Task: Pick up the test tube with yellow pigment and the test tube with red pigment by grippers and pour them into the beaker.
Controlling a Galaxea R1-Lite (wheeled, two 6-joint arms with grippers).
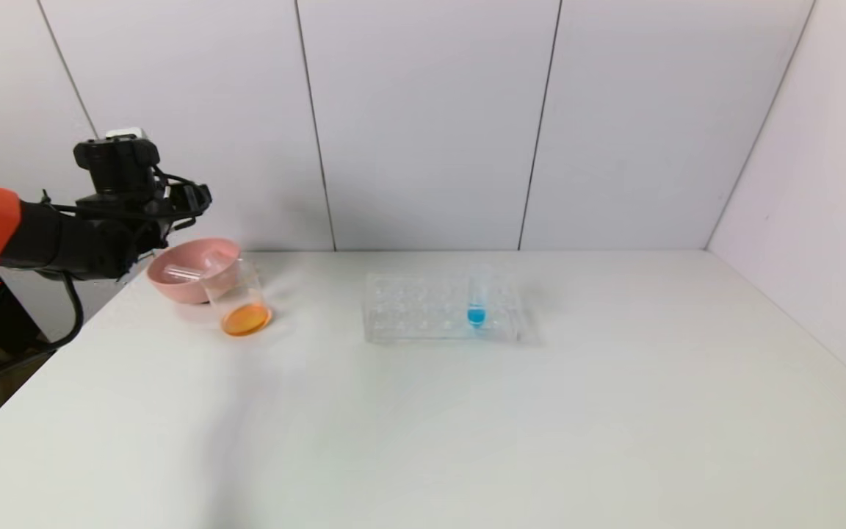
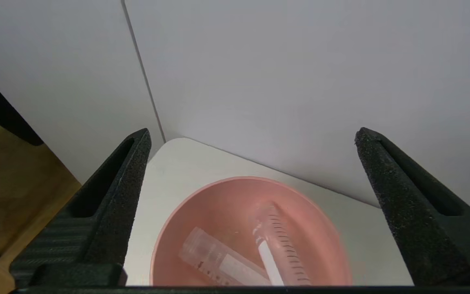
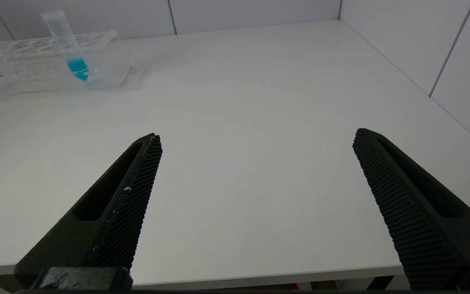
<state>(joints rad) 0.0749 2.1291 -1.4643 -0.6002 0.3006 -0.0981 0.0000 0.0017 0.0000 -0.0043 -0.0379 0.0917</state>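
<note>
The beaker (image 1: 239, 300) stands on the white table just in front of the pink bowl (image 1: 173, 288) and holds orange liquid at its bottom. Two clear tubes with graduations, with no coloured liquid showing in them, lie in the bowl (image 2: 165, 232): one flat (image 2: 214, 257), one leaning on the wall (image 2: 286, 245). I cannot tell which one held yellow and which red. My left gripper (image 1: 199, 200) hovers open and empty above the bowl's far left side; it also shows in the left wrist view (image 2: 253, 134). My right gripper (image 3: 257, 135) is open and empty, low over the table's front edge, out of the head view.
A clear tube rack (image 1: 423, 312) stands mid-table with one tube of blue liquid (image 1: 476, 303) upright in it; both show in the right wrist view, rack (image 3: 23, 69) and tube (image 3: 69, 45). White wall panels close off the back and right.
</note>
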